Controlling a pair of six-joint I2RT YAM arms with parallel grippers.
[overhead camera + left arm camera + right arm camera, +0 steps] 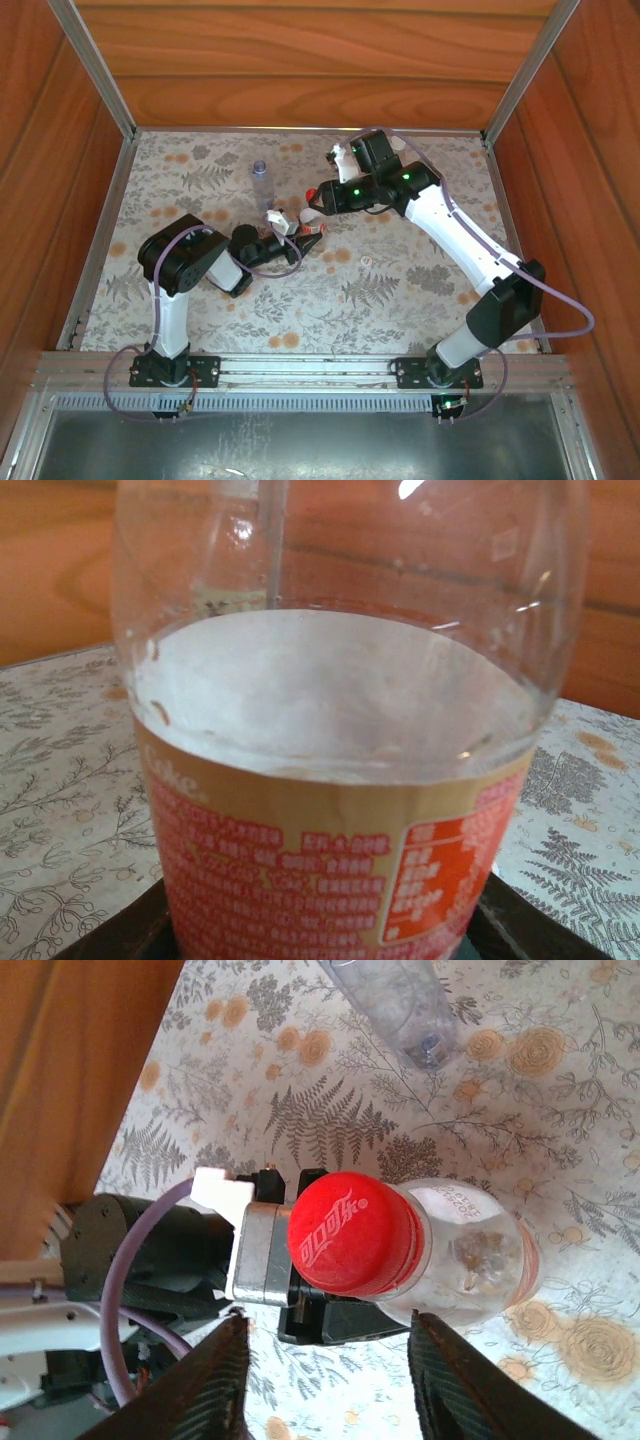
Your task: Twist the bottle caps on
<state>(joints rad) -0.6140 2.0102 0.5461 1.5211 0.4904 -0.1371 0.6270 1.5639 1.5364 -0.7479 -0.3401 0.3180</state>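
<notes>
Left gripper clenched on the red-labelled bottle, label band between its jaws. Red cap sat on the bottle neck, just ahead of the right gripper, whose fingers stood apart, holding nothing. Judged: bottle light, thin-walled, dents easily; cap stiff. Take the cap by its rim, squarely.

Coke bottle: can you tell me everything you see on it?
The bottle is clear plastic, looks empty, with a red printed label round its middle. A red cap sits on its neck; how tight, I cannot tell. It stands roughly upright over the flowery table, gripped at the label by the left claw. The open right claw hovers by the cap, not touching.
</notes>
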